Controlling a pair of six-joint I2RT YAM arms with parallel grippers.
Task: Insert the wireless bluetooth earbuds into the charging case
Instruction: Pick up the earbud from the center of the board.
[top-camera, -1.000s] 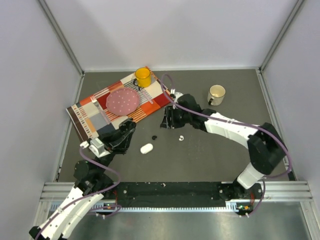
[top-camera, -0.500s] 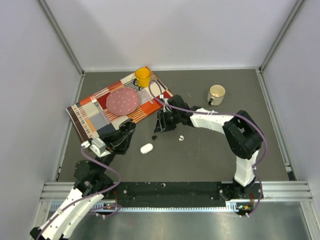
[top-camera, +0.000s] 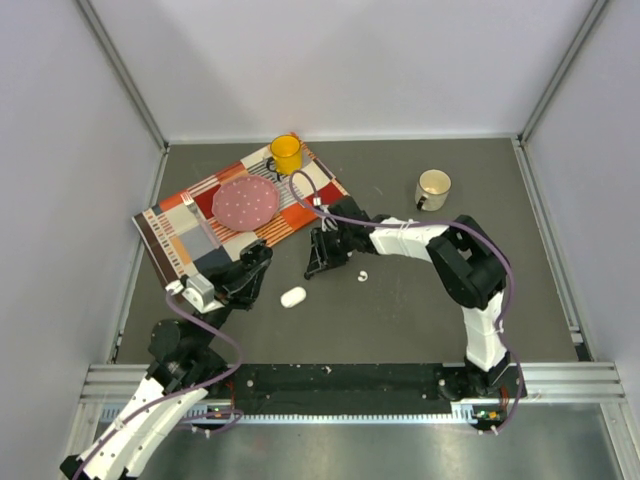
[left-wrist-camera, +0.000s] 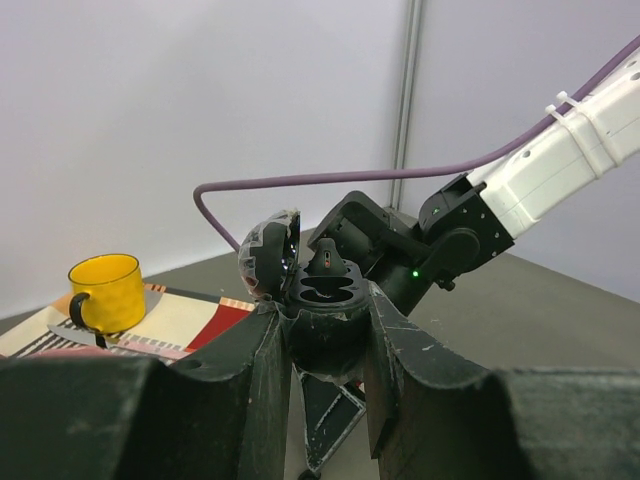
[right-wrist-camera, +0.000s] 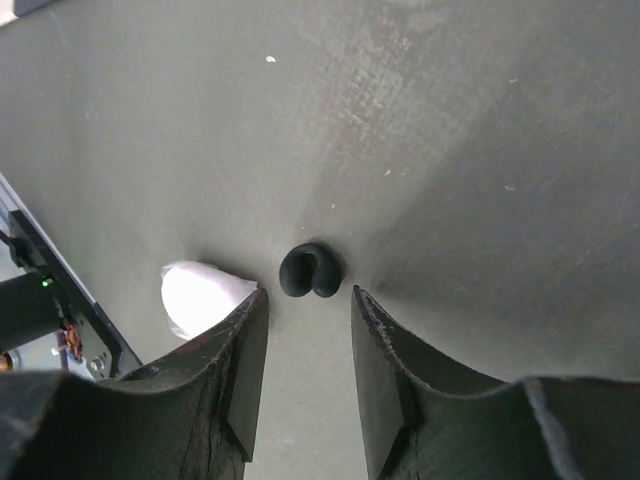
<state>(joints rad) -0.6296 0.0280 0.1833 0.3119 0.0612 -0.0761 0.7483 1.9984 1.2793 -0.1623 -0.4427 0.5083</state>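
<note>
Under the right gripper (right-wrist-camera: 307, 303), jaws open w/ nothing held, lies the black earbud (right-wrist-camera: 310, 271); we should centre, drop lower & pinch gently; left gripper (left-wrist-camera: 325, 335) grips the open case (left-wrist-camera: 322, 290).

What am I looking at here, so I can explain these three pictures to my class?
Two robot arms stand at the near edge of a table. One picture looks down from above; the other two come from cameras on each wrist. The left end effector grips an open black charging case. The right end effector hangs open over a black earbud lying on the table. Nearby lie a white case, a white earbud, a mug, and a placemat with plate and yellow cup.
</note>
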